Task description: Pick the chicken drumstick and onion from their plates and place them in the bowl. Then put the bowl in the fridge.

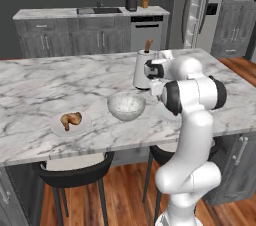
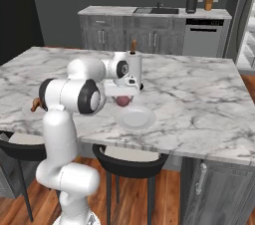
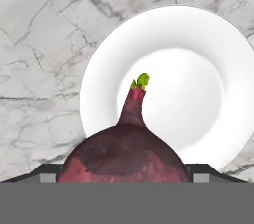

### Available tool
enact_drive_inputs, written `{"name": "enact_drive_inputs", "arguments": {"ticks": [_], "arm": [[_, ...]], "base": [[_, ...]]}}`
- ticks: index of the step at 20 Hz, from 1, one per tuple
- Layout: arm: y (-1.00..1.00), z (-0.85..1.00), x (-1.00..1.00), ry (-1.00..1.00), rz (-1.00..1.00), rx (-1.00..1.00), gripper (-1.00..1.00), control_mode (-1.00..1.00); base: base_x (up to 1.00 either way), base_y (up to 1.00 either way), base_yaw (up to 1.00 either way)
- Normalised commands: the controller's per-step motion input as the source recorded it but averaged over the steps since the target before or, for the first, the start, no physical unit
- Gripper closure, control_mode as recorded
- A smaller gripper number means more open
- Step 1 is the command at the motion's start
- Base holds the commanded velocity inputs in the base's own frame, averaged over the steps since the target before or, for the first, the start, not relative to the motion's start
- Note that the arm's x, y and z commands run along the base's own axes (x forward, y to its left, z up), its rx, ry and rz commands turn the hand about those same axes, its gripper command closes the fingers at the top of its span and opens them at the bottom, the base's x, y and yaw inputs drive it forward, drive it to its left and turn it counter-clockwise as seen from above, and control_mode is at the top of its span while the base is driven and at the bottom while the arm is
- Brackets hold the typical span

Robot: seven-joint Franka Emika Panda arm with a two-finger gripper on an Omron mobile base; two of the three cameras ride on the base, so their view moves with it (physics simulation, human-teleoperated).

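Two black stools (image 1: 75,172) stand nearest, tucked under the front edge of the marble table (image 1: 40,77), with the arm's white body rising beside them. On the table close to that edge, toward the left in the left base view, one white plate (image 1: 56,125) carries the chicken drumstick (image 1: 71,119), golden-brown and lying on its side. Just right of it sits the speckled bowl (image 1: 126,106), upright, apart from both plates. On the other side of the bowl, the second plate (image 2: 135,118) lies bare near the front edge, and the end effector (image 2: 123,100) hangs above it with the onion (image 2: 122,101) between its fingers; the reddish-purple bulb is clear of the plate, and in the hand view it sits close up with its green-tipped stem pointing out over the white disc. The jaws stand wide and grip the onion at its sides. Behind the hand, further in on the table, a white jug (image 2: 134,67) holds a wooden handle upright. Beyond the table, along the back wall, run grey cabinets (image 1: 75,37) with a sink (image 1: 100,10) and a dishwasher (image 1: 146,33), and at the far right of the left base view the fridge (image 1: 197,7) stands with its door open, white door shelves showing.
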Motion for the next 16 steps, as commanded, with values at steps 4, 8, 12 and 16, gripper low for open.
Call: {"name": "enact_drive_inputs", "arguments": {"ticks": [4,8,12,16], "arm": [[0.45,0.56,-0.23,0.00,0.20,0.00,1.00,-1.00],[0.51,0.47,-0.22,0.00,0.21,0.04,1.00,-1.00],[0.54,0.40,-0.21,0.00,0.20,0.06,1.00,-1.00],[0.59,0.26,-0.13,0.00,0.15,0.08,1.00,-1.00]], "base": [[0.00,0.00,0.00],[0.00,0.00,0.00],[0.00,0.00,0.00],[0.00,0.00,0.00]]}}
